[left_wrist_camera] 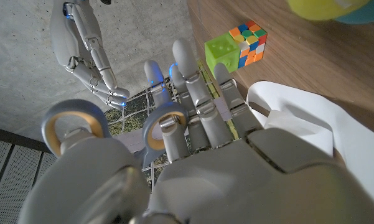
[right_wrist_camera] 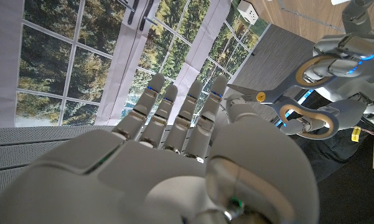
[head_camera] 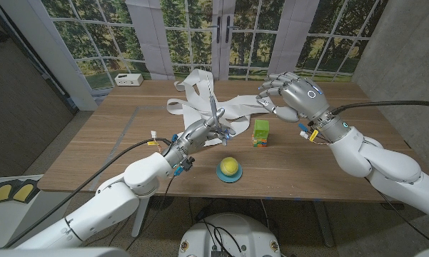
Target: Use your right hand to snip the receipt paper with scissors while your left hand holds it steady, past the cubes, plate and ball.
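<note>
Nearest the tabletop's (head_camera: 93,168) front edge, a yellow ball (head_camera: 230,166) sits on a small blue plate (head_camera: 230,175). Just behind it, the left hand (head_camera: 200,133) grips the scissors (head_camera: 215,114), fingers through the tan handle loops, the blades pointing up over the paper. Beside that hand stand two cubes touching: a green cube (head_camera: 260,130) and a colour-puzzle cube (left_wrist_camera: 249,42). The right hand (head_camera: 291,96) hovers above the tabletop, fingers curled loosely and apart, gripping nothing. Farther back, the white receipt paper (head_camera: 200,100) lies crumpled and looped across the wood. Far off, a small white box (head_camera: 129,79) rests at the back corner.
</note>
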You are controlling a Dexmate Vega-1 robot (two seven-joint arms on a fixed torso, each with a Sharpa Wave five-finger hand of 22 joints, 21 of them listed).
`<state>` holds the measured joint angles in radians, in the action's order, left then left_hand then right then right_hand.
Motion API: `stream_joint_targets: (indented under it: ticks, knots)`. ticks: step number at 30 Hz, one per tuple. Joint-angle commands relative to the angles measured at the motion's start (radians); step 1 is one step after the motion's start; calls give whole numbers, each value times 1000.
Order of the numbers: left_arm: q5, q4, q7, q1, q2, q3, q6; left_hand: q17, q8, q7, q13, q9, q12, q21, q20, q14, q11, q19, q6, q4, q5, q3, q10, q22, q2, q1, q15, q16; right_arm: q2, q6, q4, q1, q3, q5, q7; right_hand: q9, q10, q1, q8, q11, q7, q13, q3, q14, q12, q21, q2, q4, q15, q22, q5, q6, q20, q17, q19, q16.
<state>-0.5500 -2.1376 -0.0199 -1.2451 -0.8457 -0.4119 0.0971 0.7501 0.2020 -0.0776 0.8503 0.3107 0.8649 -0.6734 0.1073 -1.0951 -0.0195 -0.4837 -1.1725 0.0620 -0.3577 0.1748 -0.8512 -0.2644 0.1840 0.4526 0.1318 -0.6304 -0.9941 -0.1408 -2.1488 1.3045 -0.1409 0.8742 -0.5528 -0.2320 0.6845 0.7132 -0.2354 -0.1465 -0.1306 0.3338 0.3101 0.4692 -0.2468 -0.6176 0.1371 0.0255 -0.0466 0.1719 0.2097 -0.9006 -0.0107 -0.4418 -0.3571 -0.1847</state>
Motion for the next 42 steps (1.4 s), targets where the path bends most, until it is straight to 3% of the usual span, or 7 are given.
stream_joint_targets:
  ticks: [1,6,19,24,29,37,42]
  knots:
    - [-19,-9,29,12,-32,6,-26,2,1,-98,6,2,-4,3,-1,8,30,-7,66,66,-17,186,-32,2,7,-34,-9,-3,-1,1,-6,5,11,-2,16,-3,13,-2,-9,1,-1,1,8,-8,4,2,0,2,-169,1,1,-9,0,2,4,4]
    - [-18,-2,46,25,-35,2,-21,11,-4,-113,11,-2,-13,15,12,32,13,3,90,73,-34,194,-10,9,13,-75,-26,-5,-3,3,-11,12,24,-4,24,-3,16,-5,-10,1,1,0,10,-11,6,5,0,2,-167,1,0,-13,-1,9,4,3]
    - [-29,-17,25,28,-37,7,-44,-5,-3,-114,11,-10,-22,28,18,36,12,9,104,77,-55,194,-2,19,13,-132,-30,-2,3,-2,-6,16,35,-9,30,-2,22,-13,-10,1,2,-4,13,-15,8,12,-1,3,-165,0,-1,-18,1,23,3,1]
    - [-19,-30,34,31,-63,12,-61,-10,0,-113,12,-15,-25,32,18,39,9,5,101,74,-65,193,0,23,13,-149,-29,-3,6,-3,-3,16,34,-7,29,-1,31,-17,-13,-2,3,-6,16,-17,8,17,0,4,-166,0,-1,-28,5,30,7,-1]
    - [0,-42,62,42,-96,11,-73,-38,-15,-119,-10,-35,-69,55,22,96,-8,39,170,65,-91,192,49,32,14,-183,-55,25,7,-1,-4,17,34,-6,33,0,42,-19,-17,-5,3,-8,17,-18,6,21,0,7,-166,0,-1,-39,7,35,9,-3]
    - [6,-54,62,29,-115,22,-70,-73,-30,-131,-46,-66,-120,85,34,149,-23,75,317,53,-126,191,87,43,13,-225,-65,58,8,5,-12,23,39,-4,42,0,49,-21,-20,-5,5,-9,19,-19,6,24,0,9,-165,0,-2,-50,8,40,8,-5]
    - [-8,-47,72,24,-118,26,-66,-75,-28,-135,-47,-75,-130,91,39,160,-30,79,354,49,-136,190,104,46,12,-235,-70,62,8,3,-13,22,39,-3,43,1,53,-22,-21,-5,6,-10,19,-21,6,26,0,10,-165,0,-2,-54,8,42,8,-5]
